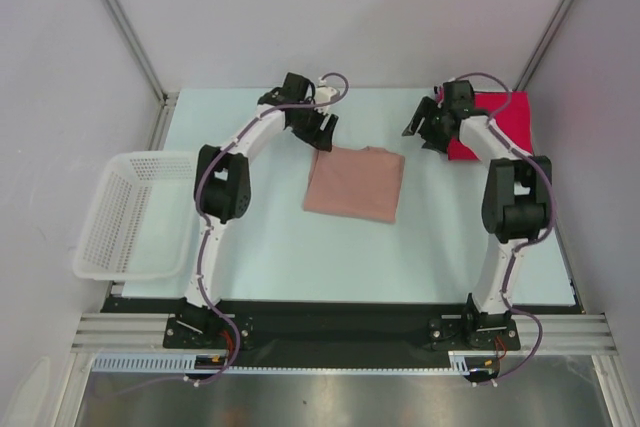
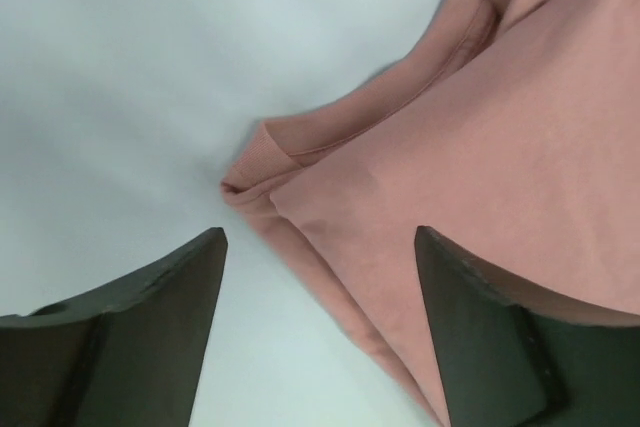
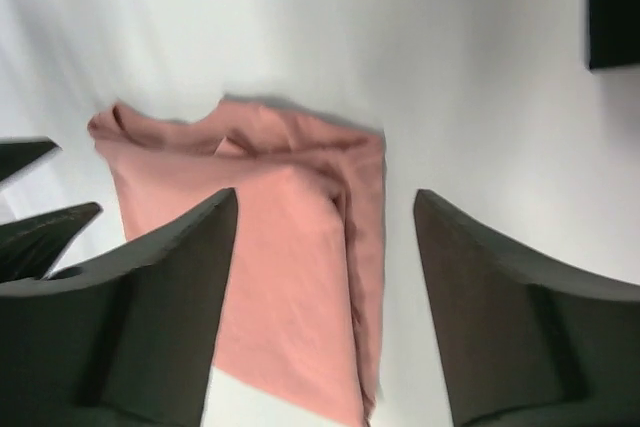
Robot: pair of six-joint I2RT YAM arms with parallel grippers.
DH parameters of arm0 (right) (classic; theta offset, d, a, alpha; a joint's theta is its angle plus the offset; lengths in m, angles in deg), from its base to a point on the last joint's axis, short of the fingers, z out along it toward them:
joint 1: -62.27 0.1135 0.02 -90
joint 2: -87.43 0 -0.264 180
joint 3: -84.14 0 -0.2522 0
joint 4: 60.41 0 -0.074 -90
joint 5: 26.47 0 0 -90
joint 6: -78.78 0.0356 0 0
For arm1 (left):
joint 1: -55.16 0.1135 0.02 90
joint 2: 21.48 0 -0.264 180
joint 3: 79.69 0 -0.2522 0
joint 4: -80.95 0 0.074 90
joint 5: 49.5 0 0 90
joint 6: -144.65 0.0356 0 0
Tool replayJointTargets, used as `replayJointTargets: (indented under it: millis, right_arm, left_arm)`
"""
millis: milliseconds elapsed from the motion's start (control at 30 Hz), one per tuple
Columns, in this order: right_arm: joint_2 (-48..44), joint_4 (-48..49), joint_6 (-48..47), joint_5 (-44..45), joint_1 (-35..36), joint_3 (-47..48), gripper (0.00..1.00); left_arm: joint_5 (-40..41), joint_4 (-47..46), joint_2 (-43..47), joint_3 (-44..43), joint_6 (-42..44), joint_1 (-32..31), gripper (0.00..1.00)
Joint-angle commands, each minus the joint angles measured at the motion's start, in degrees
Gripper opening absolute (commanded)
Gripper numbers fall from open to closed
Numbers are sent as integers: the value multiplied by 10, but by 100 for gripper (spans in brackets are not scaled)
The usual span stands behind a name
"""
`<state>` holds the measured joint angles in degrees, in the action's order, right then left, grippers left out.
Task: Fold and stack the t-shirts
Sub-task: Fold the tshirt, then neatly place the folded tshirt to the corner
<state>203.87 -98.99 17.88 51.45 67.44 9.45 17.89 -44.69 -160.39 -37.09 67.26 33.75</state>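
A dusty-pink t-shirt (image 1: pixel 355 183) lies folded into a rectangle in the middle of the table, print hidden. It also shows in the left wrist view (image 2: pixel 480 137) and the right wrist view (image 3: pixel 290 277). A folded bright red t-shirt (image 1: pixel 510 115) lies at the back right, partly under the right arm. A black shirt's edge shows from under the red one in the top view. My left gripper (image 1: pixel 320 130) is open and empty, just above the pink shirt's back left corner (image 2: pixel 320 247). My right gripper (image 1: pixel 424 130) is open and empty, off the shirt's back right side (image 3: pixel 325 209).
A white plastic lattice basket (image 1: pixel 125 215) stands at the table's left edge, overhanging it. Grey walls close the back and sides. The left gripper's fingers (image 3: pixel 45 222) show at the left of the right wrist view; a dark shape (image 3: pixel 612 7) sits in its top right corner.
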Motion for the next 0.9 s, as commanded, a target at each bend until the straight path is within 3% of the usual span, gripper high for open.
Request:
replayJointTargets:
  millis: [0, 33, 67, 300, 500, 600, 700, 733, 833, 867]
  right_arm:
    - [-96, -17, -22, 14, 5, -56, 78]
    - [-104, -22, -24, -1, 5, -72, 86]
    - [-104, -29, -26, -9, 5, -87, 87]
    - [-108, 39, 16, -93, 13, -204, 83]
    - [-74, 93, 44, -126, 34, -237, 72]
    - [-52, 135, 68, -150, 35, -251, 60]
    - [-25, 158, 82, -163, 34, -246, 38]
    - [-20, 159, 80, -157, 34, -240, 25]
    - [-17, 135, 61, -139, 31, -194, 0]
    - [-16, 105, 50, -133, 28, -176, 0]
  left_arm:
    - [-5, 11, 101, -4, 32, 10, 84]
    - [-4, 18, 111, 3, 39, 13, 86]
    - [-5, 29, 134, 12, 47, 19, 99]
    - [21, 14, 272, 180, 102, 58, 100]
    - [10, -8, 355, 286, 110, 92, 100]
    - [-2, -9, 378, 310, 103, 104, 100]
    - [-7, -12, 395, 327, 103, 109, 100]
    - [-7, -13, 399, 329, 103, 109, 100]
    - [-3, -9, 405, 325, 106, 111, 100]
    - [-3, -4, 408, 323, 108, 112, 100]
